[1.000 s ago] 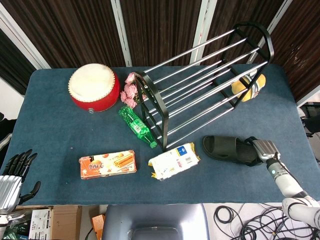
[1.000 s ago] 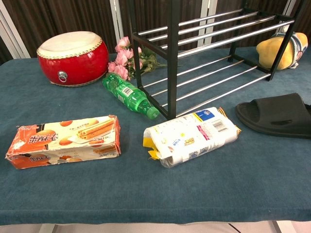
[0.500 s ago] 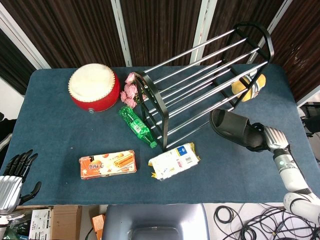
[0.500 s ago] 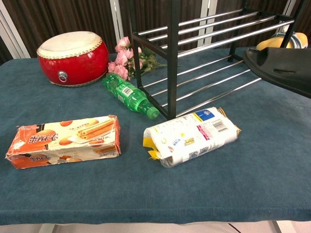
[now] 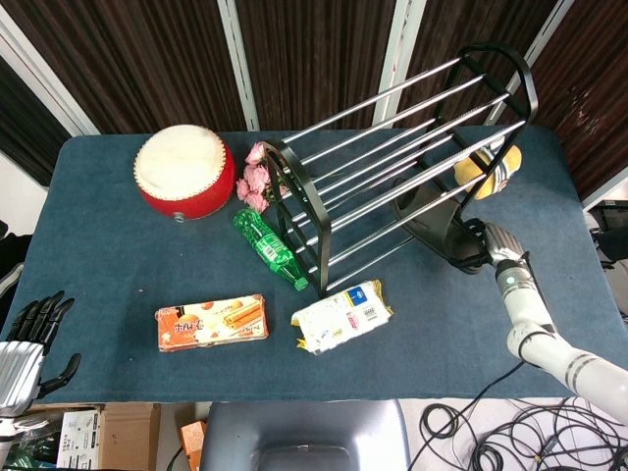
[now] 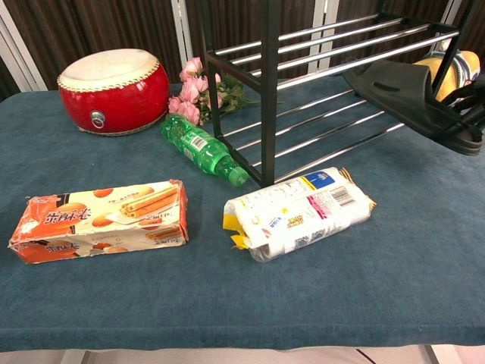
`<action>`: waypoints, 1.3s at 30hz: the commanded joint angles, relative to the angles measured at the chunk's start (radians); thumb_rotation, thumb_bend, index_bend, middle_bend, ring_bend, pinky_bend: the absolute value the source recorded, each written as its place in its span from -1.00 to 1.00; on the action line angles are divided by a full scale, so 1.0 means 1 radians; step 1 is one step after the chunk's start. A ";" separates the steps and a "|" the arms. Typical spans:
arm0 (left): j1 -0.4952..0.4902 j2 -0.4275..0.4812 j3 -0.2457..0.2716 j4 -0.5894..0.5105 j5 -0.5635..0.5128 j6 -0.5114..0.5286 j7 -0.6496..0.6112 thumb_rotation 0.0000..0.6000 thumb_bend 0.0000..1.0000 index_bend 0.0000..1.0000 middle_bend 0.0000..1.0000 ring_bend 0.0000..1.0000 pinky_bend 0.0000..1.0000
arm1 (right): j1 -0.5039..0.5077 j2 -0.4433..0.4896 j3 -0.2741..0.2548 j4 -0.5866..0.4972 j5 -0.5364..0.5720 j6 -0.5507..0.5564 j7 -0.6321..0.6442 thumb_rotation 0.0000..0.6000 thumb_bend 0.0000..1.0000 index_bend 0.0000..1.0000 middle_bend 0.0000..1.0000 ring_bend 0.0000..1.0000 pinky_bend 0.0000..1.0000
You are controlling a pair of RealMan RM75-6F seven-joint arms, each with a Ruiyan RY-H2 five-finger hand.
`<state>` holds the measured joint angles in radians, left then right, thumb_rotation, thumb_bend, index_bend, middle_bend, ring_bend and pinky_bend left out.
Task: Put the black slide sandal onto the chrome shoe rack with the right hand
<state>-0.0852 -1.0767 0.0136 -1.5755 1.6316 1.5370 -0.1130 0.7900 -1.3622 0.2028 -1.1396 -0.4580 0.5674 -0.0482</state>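
right hand (image 5: 488, 245) holds black slide sandal (image 6: 413, 102) tilted against chrome shoe rack (image 5: 392, 157).

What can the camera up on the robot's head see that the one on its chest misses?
Only the head view shows the left hand, idle at the table's near-left corner, the right arm, and the full chrome shoe rack with its arched far end. Only the chest view gives a side-on look at the black slide sandal, tilted, toe in between the rack's tiers. Both share the red drum, pink flowers, green plastic bottle, orange biscuit box, white snack packet and yellow plush toy.
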 commanded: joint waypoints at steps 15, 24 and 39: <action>-0.003 0.004 -0.002 -0.001 -0.011 -0.008 -0.007 1.00 -0.22 -1.00 -1.00 -1.00 -0.85 | 0.238 -0.201 0.019 0.207 0.429 0.031 -0.257 1.00 -0.81 0.53 0.24 0.18 0.24; -0.004 0.007 0.000 -0.001 -0.015 -0.016 -0.010 1.00 -0.22 -1.00 -1.00 -1.00 -0.85 | 0.255 -0.229 0.061 0.248 0.467 0.033 -0.300 1.00 -0.81 0.37 0.17 0.08 0.15; -0.008 0.009 -0.001 -0.004 -0.020 -0.024 -0.011 1.00 -0.22 -1.00 -1.00 -1.00 -0.85 | 0.252 -0.221 0.098 0.236 0.469 -0.013 -0.316 1.00 -0.81 -1.00 -0.85 -0.87 -0.64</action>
<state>-0.0929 -1.0683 0.0128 -1.5793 1.6117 1.5132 -0.1241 1.0432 -1.5847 0.3005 -0.9007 0.0123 0.5526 -0.3639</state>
